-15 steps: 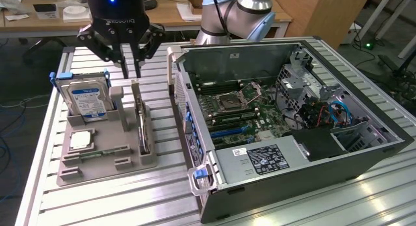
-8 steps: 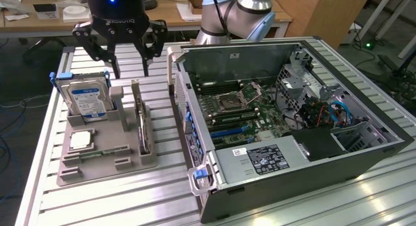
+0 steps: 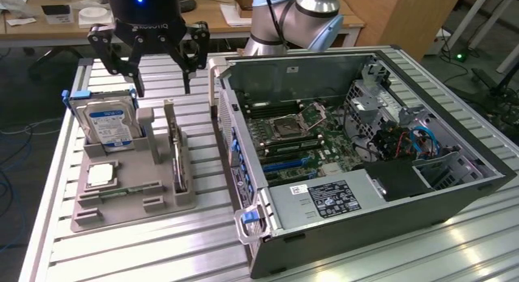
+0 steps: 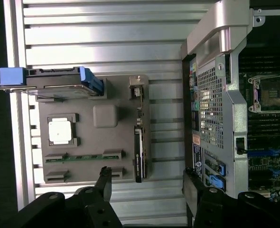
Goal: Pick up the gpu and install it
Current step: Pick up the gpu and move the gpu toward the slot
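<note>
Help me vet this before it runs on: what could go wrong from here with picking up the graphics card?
1. The open black gripper hovers above the grey plastic holder, where the thin dark graphics card stands close beside the silver hard drive with its blue-white label. A descending finger might strike the drive.
2. The card stands on edge, so an off-centre grip might tilt it.
</note>
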